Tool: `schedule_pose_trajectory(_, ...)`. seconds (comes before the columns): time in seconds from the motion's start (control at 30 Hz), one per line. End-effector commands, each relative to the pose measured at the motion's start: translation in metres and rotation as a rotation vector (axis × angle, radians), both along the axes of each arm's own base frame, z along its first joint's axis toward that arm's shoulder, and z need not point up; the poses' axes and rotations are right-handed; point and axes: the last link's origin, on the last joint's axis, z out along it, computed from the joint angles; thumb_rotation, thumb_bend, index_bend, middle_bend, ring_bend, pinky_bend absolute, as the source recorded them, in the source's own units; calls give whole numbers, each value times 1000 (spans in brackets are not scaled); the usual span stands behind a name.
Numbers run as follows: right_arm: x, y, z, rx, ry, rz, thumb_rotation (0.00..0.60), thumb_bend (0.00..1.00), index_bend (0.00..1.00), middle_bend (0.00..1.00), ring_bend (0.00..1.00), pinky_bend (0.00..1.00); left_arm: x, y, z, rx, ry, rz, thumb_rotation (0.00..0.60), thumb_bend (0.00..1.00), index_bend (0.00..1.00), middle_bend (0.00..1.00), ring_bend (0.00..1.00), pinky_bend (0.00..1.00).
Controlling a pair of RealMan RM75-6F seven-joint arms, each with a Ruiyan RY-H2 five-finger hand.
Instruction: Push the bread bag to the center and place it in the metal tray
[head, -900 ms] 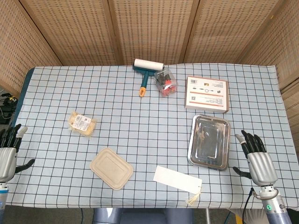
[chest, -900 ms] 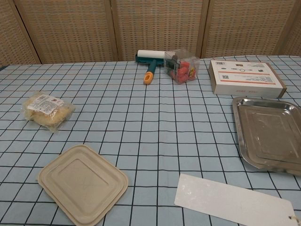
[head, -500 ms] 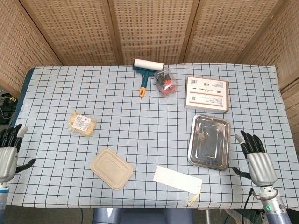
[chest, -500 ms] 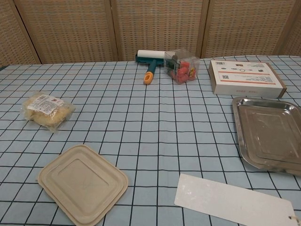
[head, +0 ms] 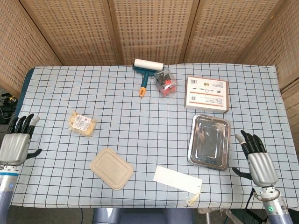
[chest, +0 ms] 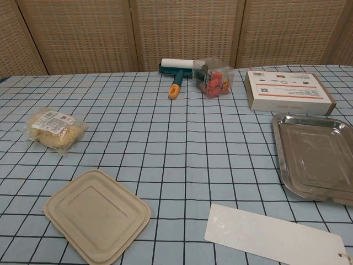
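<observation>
The bread bag (head: 82,123) (chest: 55,130), a clear packet of pale bread with a white label, lies on the left part of the checked tablecloth. The metal tray (head: 210,141) (chest: 316,157) sits empty at the right. My left hand (head: 17,141) hovers at the table's left edge, well left of the bag, fingers apart and holding nothing. My right hand (head: 256,157) hangs off the right front corner, just right of the tray, fingers spread and empty. Neither hand shows in the chest view.
A beige lid (head: 111,168) and a white card (head: 178,178) lie near the front edge. At the back stand a lint roller (head: 146,71), a clear box of red items (head: 166,82) and a flat white box (head: 207,94).
My left hand has moved forward along the table's left edge, closer to the bread bag. The right hand and all objects stay put.
</observation>
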Motion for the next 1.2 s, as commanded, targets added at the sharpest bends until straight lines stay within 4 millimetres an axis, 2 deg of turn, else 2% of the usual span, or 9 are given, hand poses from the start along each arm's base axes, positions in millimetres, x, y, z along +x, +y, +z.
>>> schedule_pose_trajectory(0.03,-1,0,1,-4,-2,-3,600,100,0,0,0,0,15,43,-3,-48,82,6,600,0,0,0,0,0)
schedule_pose_trajectory(0.17,-2,-2,4,-14,-7,-7,600,101,0,0,0,0,20,73,-13,-111,124,36,600,0,0,0,0,0)
schedule_pose_trajectory(0.33,-6,-6,4,-20,-8,-18,600,101,0,0,0,0,24,97,-27,-191,167,69,600,0,0,0,0,0)
schedule_pose_trajectory(0.4,-9,-8,4,-19,-2,-34,600,101,0,0,0,0,25,111,-37,-227,211,81,600,0,0,0,0,0)
schedule_pose_trajectory(0.5,-11,-10,3,-21,1,-43,600,101,0,0,0,0,28,122,-49,-250,257,90,600,0,0,0,0,0)
schedule_pose_trajectory(0.77,-15,-14,5,-33,0,-58,600,100,0,0,0,0,31,142,-85,-314,302,135,600,0,0,0,0,0)
schedule_pose_trajectory(1.07,-15,-14,9,-40,-11,-57,600,100,0,0,0,0,38,153,-115,-323,322,135,600,0,3,0,0,0)
schedule_pose_trajectory(1.13,-16,-15,9,-39,-13,-58,600,100,0,0,0,0,40,154,-120,-321,315,128,600,0,30,0,0,5)
schedule_pose_trajectory(1.2,-15,-15,9,-38,-16,-56,600,100,0,0,0,0,42,155,-124,-309,316,112,600,25,133,0,13,71)
